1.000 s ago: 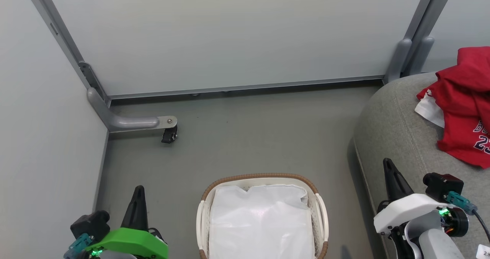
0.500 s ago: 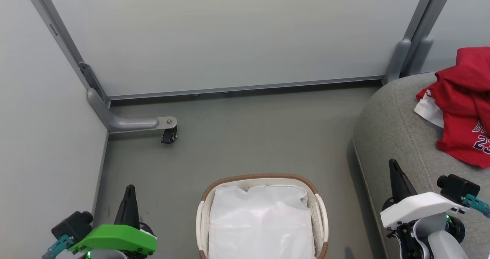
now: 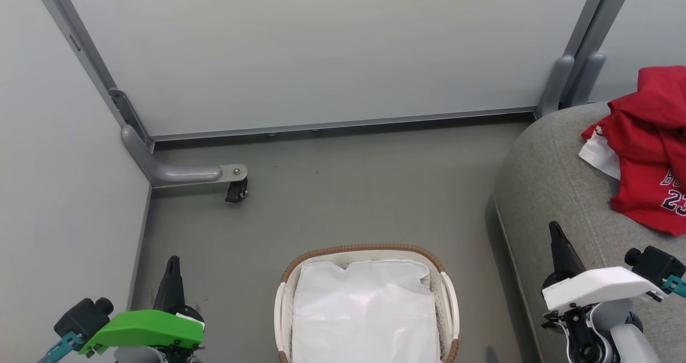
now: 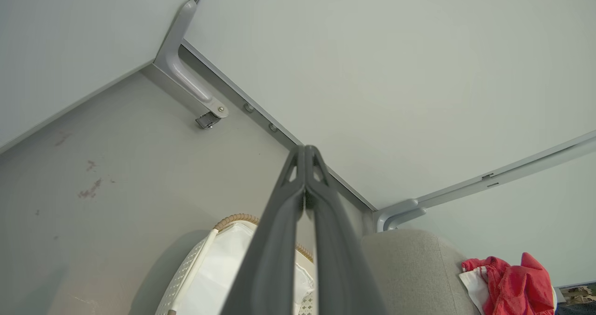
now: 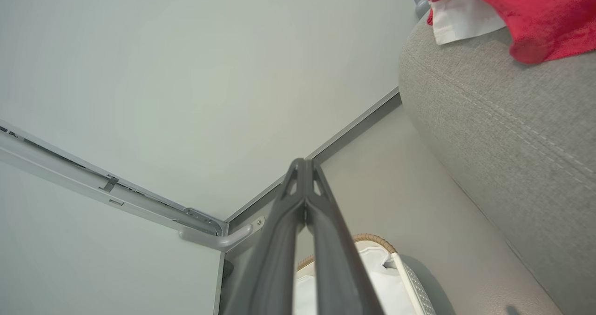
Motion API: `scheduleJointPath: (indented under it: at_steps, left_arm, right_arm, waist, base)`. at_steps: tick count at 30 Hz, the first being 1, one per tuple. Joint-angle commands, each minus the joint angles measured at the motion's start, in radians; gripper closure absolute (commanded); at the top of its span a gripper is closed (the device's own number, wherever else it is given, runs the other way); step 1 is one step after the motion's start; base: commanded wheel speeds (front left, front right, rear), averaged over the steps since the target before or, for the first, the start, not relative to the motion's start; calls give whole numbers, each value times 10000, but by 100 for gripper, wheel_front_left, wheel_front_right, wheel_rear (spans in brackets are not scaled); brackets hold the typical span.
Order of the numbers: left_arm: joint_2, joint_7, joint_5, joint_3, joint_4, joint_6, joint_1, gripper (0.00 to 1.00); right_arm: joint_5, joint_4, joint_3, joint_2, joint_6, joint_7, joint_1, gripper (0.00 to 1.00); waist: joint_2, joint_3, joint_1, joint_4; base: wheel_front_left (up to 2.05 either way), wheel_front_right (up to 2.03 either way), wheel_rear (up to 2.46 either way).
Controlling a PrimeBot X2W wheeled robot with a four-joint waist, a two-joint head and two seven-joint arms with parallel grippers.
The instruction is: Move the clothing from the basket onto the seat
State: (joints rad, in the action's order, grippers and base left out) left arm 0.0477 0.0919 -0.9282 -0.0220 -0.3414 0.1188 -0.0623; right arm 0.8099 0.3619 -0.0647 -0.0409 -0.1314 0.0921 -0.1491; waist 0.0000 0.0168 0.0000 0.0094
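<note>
The red clothing [image 3: 648,148] lies heaped on the grey seat [image 3: 552,180] at the right, a white panel showing at its left edge and "23" near the frame's border; it also appears as clothing [image 4: 510,289] and clothing [image 5: 517,12] on the seat [image 5: 507,133]. On the floor at bottom centre stands the basket [image 3: 367,249], holding just a flat white liner sheet [image 3: 364,309]. My left gripper [image 3: 172,262] is shut and empty, left of the basket. My right gripper [image 3: 553,228] is shut and empty over the seat's front edge. Both wrist views show fingers pressed together, left gripper [image 4: 305,150], right gripper [image 5: 304,164].
Pale partition walls enclose the grey floor. A grey bracket with a black caster [image 3: 236,190] juts out at the left wall's foot. Two grey posts [image 3: 573,79] rise behind the seat's left corner. Open floor lies between basket and back wall.
Both grippers have moved apart in the head view, the left one drifting left and the right one right. Basket, seat and clothing stay put.
</note>
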Motion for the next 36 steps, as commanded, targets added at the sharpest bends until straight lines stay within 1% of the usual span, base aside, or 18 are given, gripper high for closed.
scheduleJointPath:
  at_steps: [1, 22, 36]
  left_arm:
    - [26, -78, -299, 107, 172, 43, -297, 100]
    - [32, -727, -2419, 517, 443, 70, -388, 100]
    - [34, -1088, -3612, 755, 594, 93, -423, 100]
  right_arm:
    - [367, -199, -58, -71, 4, -77, 2, 100]
    - [2841, -529, -204, -89, 6, -730, 135, 100]
    - [4236, -712, -288, -97, 6, -1096, 229, 100]
  waist:
    - [0, -2, 0, -1]
    - [0, -36, 0, -25]
    - [0, -58, 0, -40]
  base:
    - [0, 0, 0]
    - [0, 0, 0]
    - [0, 0, 0]
